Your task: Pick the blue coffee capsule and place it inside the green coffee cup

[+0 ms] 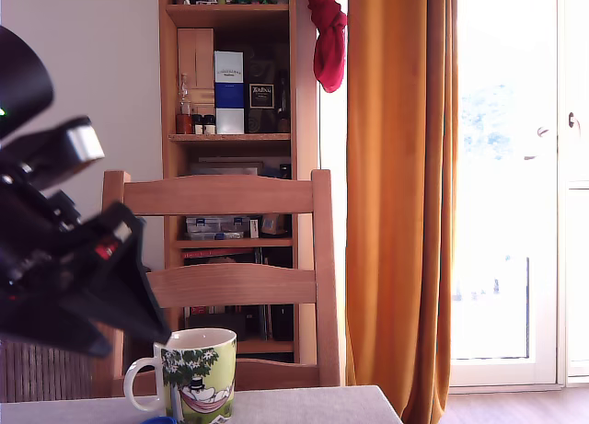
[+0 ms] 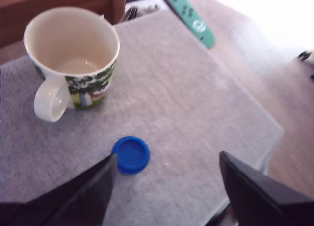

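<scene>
The blue coffee capsule [image 2: 130,154] stands on the grey table mat [image 2: 186,103], seen from above as a round blue disc; in the exterior view only a sliver of the capsule [image 1: 158,420] shows at the frame's lower edge. The green coffee cup [image 2: 72,59] stands upright and empty beside it, white handle toward the camera; it also shows as the cup [image 1: 196,373] in the exterior view. My gripper [image 2: 167,177] hovers above the mat, open, with the capsule close to one black finger [image 2: 93,191]. Nothing sits between the fingers.
A teal remote control [image 2: 192,16] lies lower down, beyond the table's edge. A wooden chair [image 1: 221,258] stands behind the table, with a bookshelf [image 1: 230,120] and orange curtain [image 1: 400,194] further back. The mat's edge [image 2: 267,142] drops off near the other finger.
</scene>
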